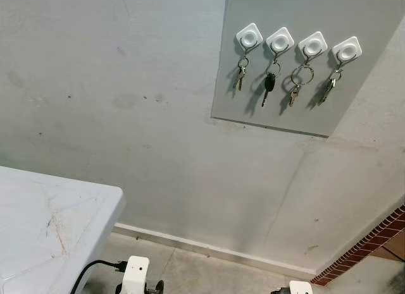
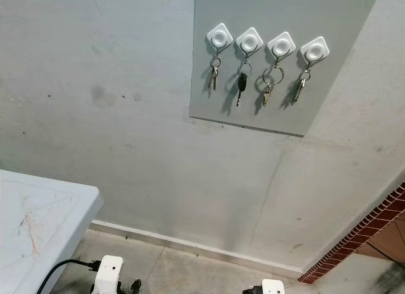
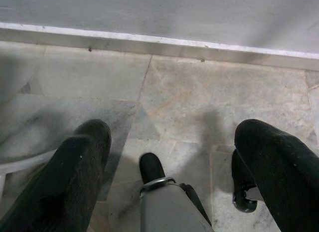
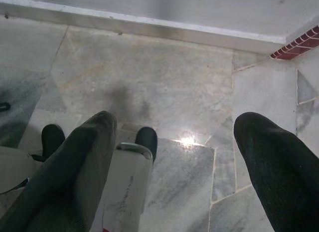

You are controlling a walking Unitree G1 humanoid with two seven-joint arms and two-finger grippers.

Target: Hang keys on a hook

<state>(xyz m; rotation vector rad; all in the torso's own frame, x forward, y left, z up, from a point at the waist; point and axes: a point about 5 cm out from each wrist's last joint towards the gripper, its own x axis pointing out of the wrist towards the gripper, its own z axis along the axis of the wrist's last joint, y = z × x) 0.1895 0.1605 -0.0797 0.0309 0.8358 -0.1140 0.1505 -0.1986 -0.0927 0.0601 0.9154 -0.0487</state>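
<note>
A grey board [image 1: 297, 66] on the wall carries four white hooks [image 1: 249, 36], and every one already bears keys: a small key [image 1: 240, 76] on the far left, a black-headed key [image 1: 269, 84] beside it, a large ring with a key [image 1: 297, 82] third, and a small bunch [image 1: 328, 85] on the far right. All four sets hang free and well apart from one another.

Both arms hang low over the marble floor [image 3: 199, 107]. The left end effector [image 3: 174, 157] has its fingers spread wide with nothing between them; the right end effector [image 4: 174, 157] is likewise apart and empty, pointing down at the tiles near the skirting. A white surface [image 1: 44, 224] stands at the robot's left, its visible corner bare.

With no keys in either end effector and no hook free, the hanging appears done. If another set must go up, the sound approach would be to pinch the ring itself, let the key dangle below, raise it above a hook's lip and lower it on, steering clear of the neighbouring sets so none is knocked off.
</note>
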